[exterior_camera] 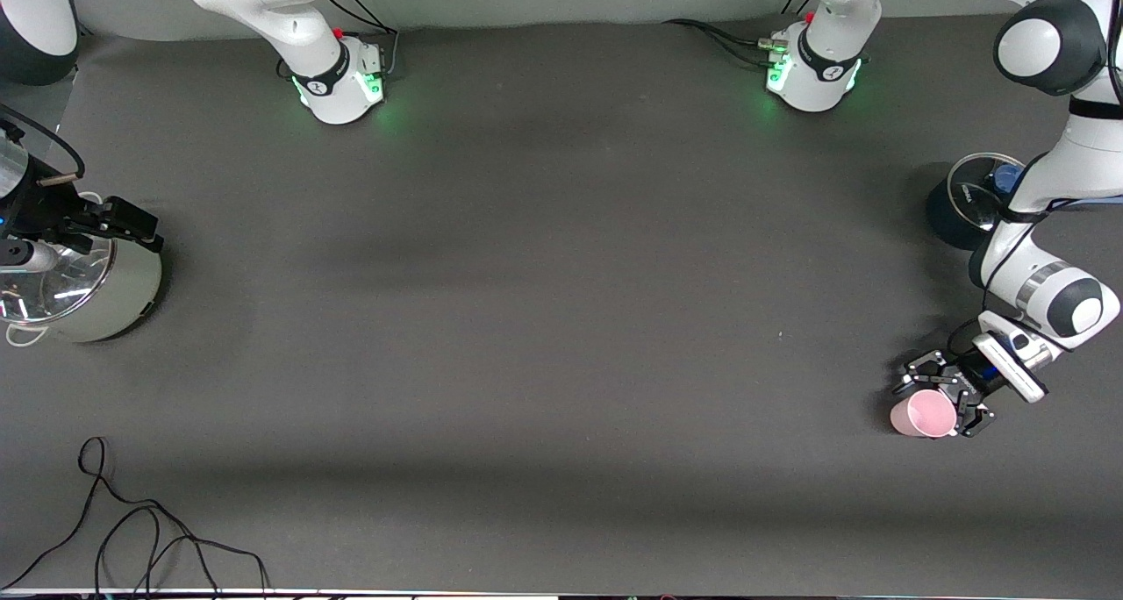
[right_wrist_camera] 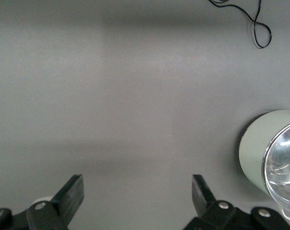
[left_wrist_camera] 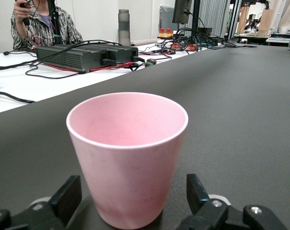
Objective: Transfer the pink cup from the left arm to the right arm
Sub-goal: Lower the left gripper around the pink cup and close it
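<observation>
The pink cup (exterior_camera: 923,413) stands upright on the dark table mat, close to the front camera at the left arm's end. My left gripper (exterior_camera: 944,400) is low at the table with the cup between its open fingers. In the left wrist view the cup (left_wrist_camera: 127,143) fills the middle, and both fingertips (left_wrist_camera: 71,194) stand apart from its sides. My right gripper (exterior_camera: 118,223) is open and empty, up in the air by the rim of a grey-green pot at the right arm's end. In the right wrist view this gripper (right_wrist_camera: 137,194) has only bare mat between its fingers.
A grey-green pot (exterior_camera: 114,297) with a glass lid stands at the right arm's end, also in the right wrist view (right_wrist_camera: 260,148). A dark pot (exterior_camera: 956,210) with a glass lid stands by the left arm. A black cable (exterior_camera: 132,530) lies near the front edge.
</observation>
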Robot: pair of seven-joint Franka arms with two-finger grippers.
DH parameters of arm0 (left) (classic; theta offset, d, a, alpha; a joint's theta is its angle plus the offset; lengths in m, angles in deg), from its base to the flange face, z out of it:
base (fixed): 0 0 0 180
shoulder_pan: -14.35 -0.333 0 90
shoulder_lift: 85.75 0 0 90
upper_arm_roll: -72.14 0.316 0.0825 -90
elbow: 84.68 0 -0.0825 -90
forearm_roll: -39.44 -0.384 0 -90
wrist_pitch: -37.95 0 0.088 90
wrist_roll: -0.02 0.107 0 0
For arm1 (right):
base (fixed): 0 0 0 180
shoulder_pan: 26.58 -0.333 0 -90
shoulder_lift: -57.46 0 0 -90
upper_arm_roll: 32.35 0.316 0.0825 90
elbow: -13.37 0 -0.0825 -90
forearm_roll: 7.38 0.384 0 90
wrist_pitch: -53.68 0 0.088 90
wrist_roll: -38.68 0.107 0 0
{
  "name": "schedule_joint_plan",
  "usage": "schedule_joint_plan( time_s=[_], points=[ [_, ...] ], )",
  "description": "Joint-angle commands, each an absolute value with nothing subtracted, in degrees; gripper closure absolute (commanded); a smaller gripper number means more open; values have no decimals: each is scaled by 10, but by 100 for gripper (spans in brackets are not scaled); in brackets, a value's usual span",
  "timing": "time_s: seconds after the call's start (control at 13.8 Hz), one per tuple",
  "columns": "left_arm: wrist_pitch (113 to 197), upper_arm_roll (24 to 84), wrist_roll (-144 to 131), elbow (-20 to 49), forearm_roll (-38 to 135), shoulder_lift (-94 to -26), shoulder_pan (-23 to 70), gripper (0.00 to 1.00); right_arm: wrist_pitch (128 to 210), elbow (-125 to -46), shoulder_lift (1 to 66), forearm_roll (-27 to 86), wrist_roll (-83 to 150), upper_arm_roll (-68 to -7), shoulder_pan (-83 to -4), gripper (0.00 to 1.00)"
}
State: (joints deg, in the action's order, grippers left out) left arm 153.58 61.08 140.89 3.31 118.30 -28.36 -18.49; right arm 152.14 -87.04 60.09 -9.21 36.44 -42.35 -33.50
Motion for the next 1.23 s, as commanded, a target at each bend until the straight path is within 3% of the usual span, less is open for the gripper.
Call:
schedule_joint_plan(
  time_s=[0.0, 0.22, 0.51, 0.94, 1.16],
  points=[
    [1543, 606, 1421, 25, 1201, -272, -183, 11, 1512, -859, 597, -97, 374, -425, -337, 0],
    [1544, 603, 1421, 25, 1205, -271, -183, 34, 1512, -859, 597, -97, 374, -425, -338, 0],
    [1544, 603, 1420, 25, 1205, -274, -183, 49, 1512, -859, 597, -97, 373, -425, -337, 0],
    [1560, 583, 1356, 21, 1200, -295, -183, 56, 1512, -859, 597, -97, 373, -425, -337, 0],
    [1580, 573, 1289, 22, 1199, -325, -177, 64, 1512, -859, 597, -97, 373, -425, -337, 0]
  ],
)
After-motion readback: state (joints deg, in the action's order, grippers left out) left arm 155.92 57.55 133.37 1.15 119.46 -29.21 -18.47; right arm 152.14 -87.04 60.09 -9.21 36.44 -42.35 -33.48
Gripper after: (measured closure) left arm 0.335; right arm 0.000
